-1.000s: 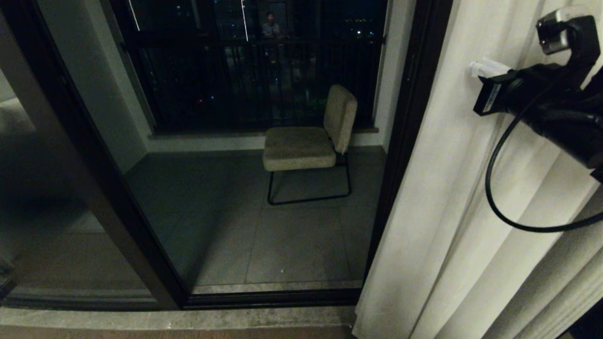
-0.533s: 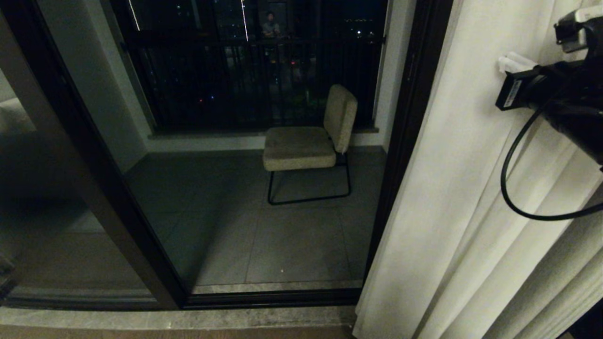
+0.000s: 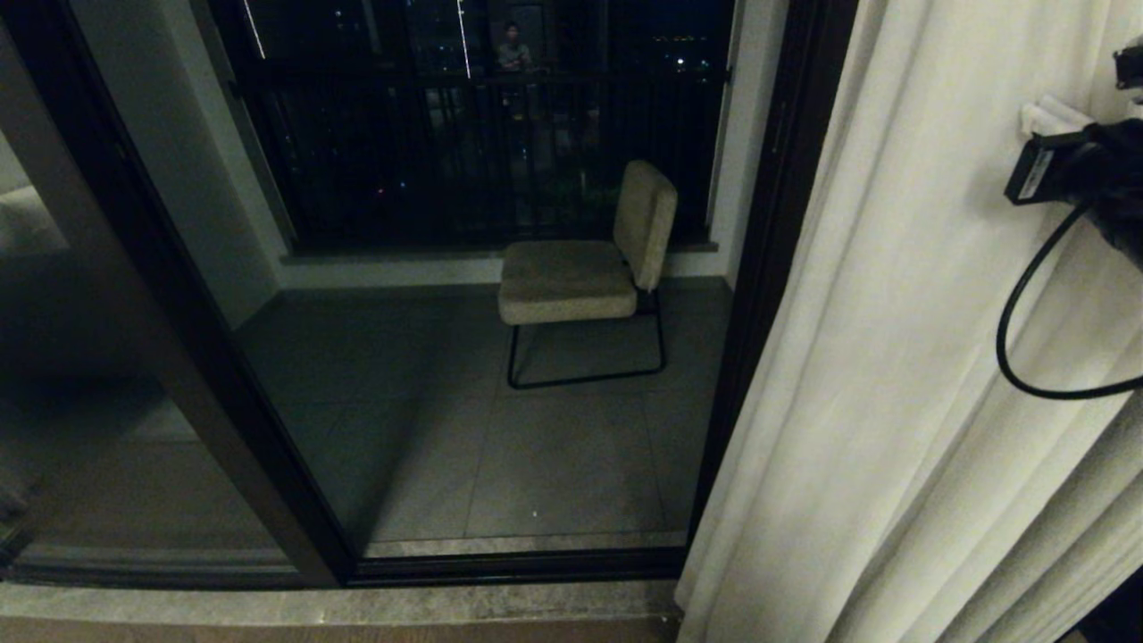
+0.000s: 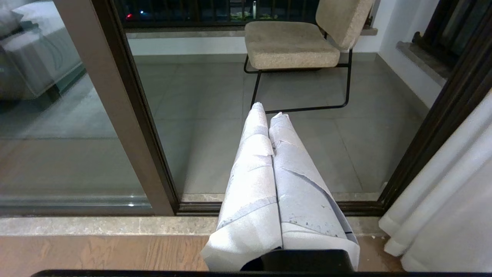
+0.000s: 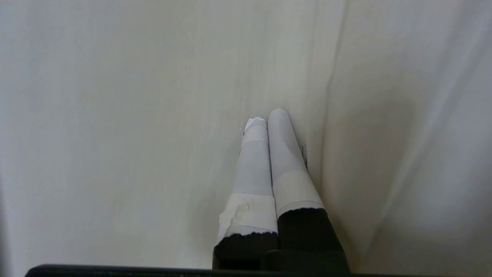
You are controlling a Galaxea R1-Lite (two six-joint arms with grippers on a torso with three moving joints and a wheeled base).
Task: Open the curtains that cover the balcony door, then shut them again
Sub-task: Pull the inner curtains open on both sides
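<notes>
Dark balcony with 1 chair (image 3: 580,268) behind bare door (image 3: 500,375); curtains (image 3: 893,402) bunched right. Right claw (image 3: 1040,114) shifted further right against fabric since 1 second ago: opening likely done.

Left claw (image 4: 269,111): pinched together, empty, parked facing glass.

Right wrist: fingers (image 5: 282,154) pressed together, against pleats.

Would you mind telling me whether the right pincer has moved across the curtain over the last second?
Yes. The right pincer, shut, has slid rightward over the curtain, away from the dark door frame.
</notes>
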